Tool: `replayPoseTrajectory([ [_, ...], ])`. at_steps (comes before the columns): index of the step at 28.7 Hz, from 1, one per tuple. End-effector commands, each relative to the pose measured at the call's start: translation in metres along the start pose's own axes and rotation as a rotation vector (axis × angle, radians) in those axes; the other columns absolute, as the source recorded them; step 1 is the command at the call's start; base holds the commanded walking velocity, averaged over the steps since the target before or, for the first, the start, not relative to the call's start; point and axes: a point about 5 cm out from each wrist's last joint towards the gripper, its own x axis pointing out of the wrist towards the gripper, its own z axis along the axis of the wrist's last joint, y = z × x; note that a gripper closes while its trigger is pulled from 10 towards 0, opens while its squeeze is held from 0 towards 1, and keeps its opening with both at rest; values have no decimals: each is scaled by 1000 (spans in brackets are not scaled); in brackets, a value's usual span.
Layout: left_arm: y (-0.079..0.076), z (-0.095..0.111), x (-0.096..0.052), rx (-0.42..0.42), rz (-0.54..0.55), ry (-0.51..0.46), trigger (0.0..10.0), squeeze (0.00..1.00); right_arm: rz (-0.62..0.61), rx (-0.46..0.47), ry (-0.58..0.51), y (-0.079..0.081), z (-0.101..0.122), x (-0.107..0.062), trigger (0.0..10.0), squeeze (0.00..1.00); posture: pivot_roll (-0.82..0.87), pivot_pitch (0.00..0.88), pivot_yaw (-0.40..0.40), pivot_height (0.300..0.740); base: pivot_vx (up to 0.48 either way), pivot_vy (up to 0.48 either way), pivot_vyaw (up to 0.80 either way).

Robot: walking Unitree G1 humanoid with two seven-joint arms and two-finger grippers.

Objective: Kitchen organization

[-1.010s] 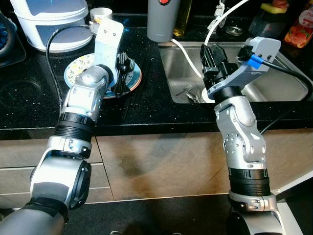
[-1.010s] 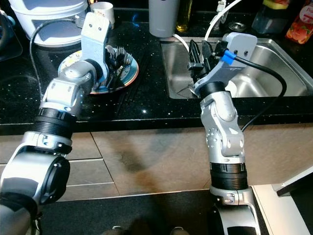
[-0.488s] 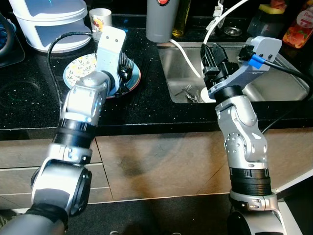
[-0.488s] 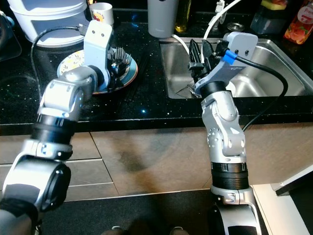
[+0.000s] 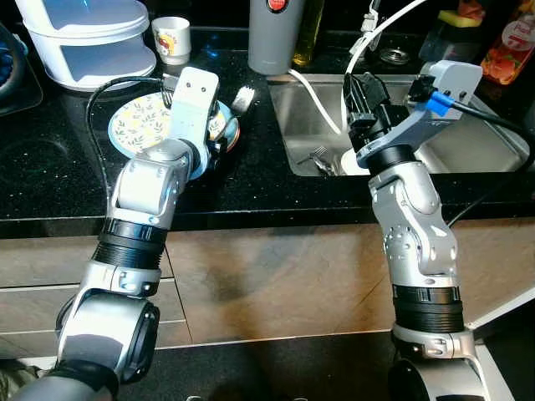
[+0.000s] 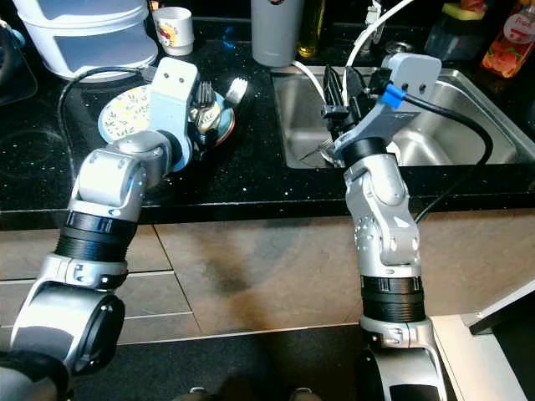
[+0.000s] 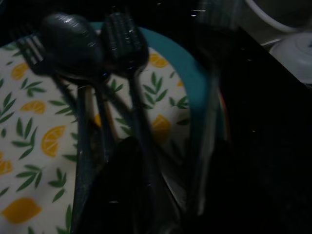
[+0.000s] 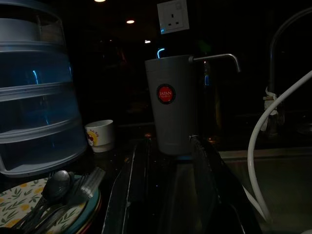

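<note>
Head cameras first: a black speckled counter (image 5: 50,180) carries a round plate (image 5: 138,121) with a lemon-and-leaf print and a teal rim. The left gripper (image 6: 203,107) sits low over the plate's sink-side edge, among the cutlery lying there; its silver wrist hides most of it, so I can't tell how the fingers stand. A fork's head (image 5: 243,98) pokes out just beside the plate. Behind are a stacked white-and-blue plastic container (image 5: 88,38), a small printed cup (image 5: 173,38) and a tall grey tumbler (image 5: 273,33). The steel sink (image 5: 468,142) holds a fork (image 5: 316,155), partly hidden by the right arm. The right gripper (image 5: 364,92) hovers over the sink's left side, fingers narrowly apart, holding nothing.

Left wrist view, dim and blurred: a spoon (image 7: 73,44) and a dark fork (image 7: 124,44) lie on the patterned plate, handles running toward the camera, where it's too dark to make them out.

Right wrist view, very dark: the tumbler shows between the two fingers (image 8: 138,180), the stacked container to one side, the plate's cutlery low in the corner, and a white hose (image 8: 263,141) curving into the sink.
</note>
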Motion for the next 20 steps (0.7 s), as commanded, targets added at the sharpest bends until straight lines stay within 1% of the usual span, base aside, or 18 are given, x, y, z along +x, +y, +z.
replayPoseTrajectory([
  [1,0,-14,2,-25,3,59,4784,0,-1,-6,-3,-1,2,1,10000,0,141,98,-61,740,0,0,0],
  [2,0,-15,2,-45,6,62,3647,0,-1,-6,-2,-2,2,1,10000,0,141,98,-62,740,0,0,0],
  [3,1,-15,3,-67,5,67,627,0,-1,-7,-3,-2,3,1,10000,0,141,99,-65,740,0,0,0],
  [4,1,-16,3,-77,8,68,0,0,-1,-7,-3,-2,3,1,10000,0,140,98,-67,740,0,0,0],
  [9,3,-17,3,-88,22,67,0,0,2,-7,-3,-2,3,2,10000,0,140,100,-72,740,0,0,0],
  [12,6,-14,2,-106,48,48,0,0,7,-8,-3,-2,4,3,10000,0,136,100,-78,740,0,0,0],
  [14,8,-9,2,-116,71,15,0,0,8,-8,-3,-2,4,3,10000,0,135,101,-79,740,0,0,0],
  [16,8,-8,2,-118,77,5,0,0,8,-9,-3,-2,4,3,10000,0,135,101,-79,740,0,0,0],
  [17,10,-1,0,-103,88,-50,0,0,9,-9,-2,-2,4,4,10000,0,135,101,-79,740,0,0,0],
  [18,11,9,-2,-84,106,-114,10000,0,9,-8,-3,-2,4,4,10000,0,134,102,-80,740,0,0,0],
  [20,15,24,-7,-50,151,-219,10000,0,10,-8,-2,-2,4,4,10000,0,134,102,-80,740,0,0,0],
])
